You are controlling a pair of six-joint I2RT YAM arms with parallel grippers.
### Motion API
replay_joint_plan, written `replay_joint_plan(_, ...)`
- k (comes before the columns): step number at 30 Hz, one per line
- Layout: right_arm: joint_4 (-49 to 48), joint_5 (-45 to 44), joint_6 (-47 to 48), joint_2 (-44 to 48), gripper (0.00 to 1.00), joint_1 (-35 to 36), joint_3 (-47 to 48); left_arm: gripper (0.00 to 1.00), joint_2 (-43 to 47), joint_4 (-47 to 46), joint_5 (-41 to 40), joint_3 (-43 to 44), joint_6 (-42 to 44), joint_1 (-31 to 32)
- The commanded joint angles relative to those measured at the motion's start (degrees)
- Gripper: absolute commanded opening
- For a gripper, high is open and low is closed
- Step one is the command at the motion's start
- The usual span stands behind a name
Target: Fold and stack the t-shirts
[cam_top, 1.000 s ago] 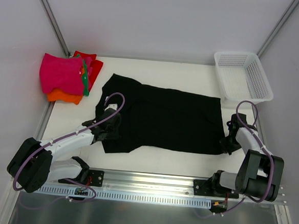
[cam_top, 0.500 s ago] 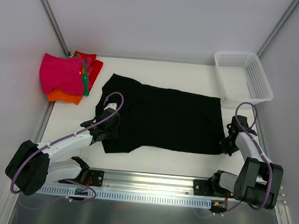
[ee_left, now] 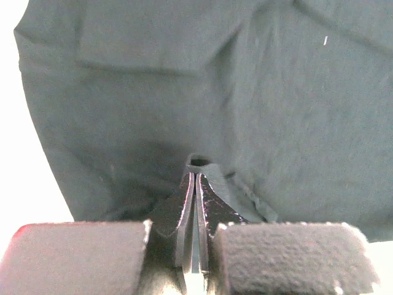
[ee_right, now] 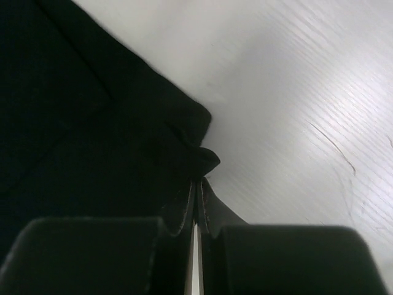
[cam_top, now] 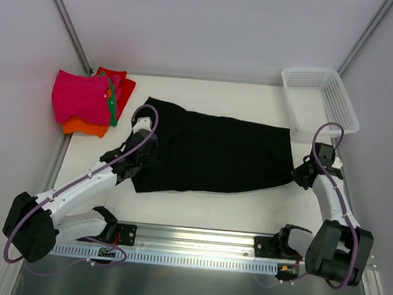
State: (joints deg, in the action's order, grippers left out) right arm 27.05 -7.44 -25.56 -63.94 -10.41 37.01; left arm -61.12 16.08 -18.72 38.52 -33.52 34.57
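The black t-shirt [cam_top: 216,155] lies across the middle of the table, its near long edge partly folded up over itself. My left gripper [cam_top: 144,159] is shut on a pinch of its cloth [ee_left: 199,163] near the left end. My right gripper [cam_top: 300,176] is shut on the shirt's near right corner [ee_right: 202,158], lifted off the table. The folded shirts sit at the far left: magenta-pink [cam_top: 80,96] on top, orange [cam_top: 84,127] beneath, red [cam_top: 122,87] behind, a green edge [cam_top: 110,106] between.
A white mesh basket [cam_top: 319,99] stands at the back right corner, close to my right arm. Metal frame posts rise at the back left and back right. The arms' base rail runs along the near edge.
Both grippers have moved away from the near edge, carrying the shirt's near edge up and over toward the far side. The shirt's footprint has narrowed.
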Motion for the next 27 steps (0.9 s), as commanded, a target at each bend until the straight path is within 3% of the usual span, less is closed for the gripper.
replay_joint_plan(1,-2.0,1.2,0.9,-3.2,0.01,-0.2,4.6,0.00,-1.0,1.4,-5.9,4.8,1.5,0.5)
replay_joint_plan(9,-4.3,1.1,-0.8,-8.8,0.01,-0.2,9.0,0.00,-3.4,2.6,-14.1,10.7,3.5,-1.9)
replay_joint_plan(16,-5.6,0.1,-1.4,-10.7,0.00,-0.2,11.3,0.00,-0.2,3.3,-21.0,13.7,5.0,-2.6)
replay_joint_plan(27,-7.4,3.8,-1.8,-22.7,0.01,1.8,20.0,0.00,-7.1,3.4,-25.0,24.0,8.9,-4.9)
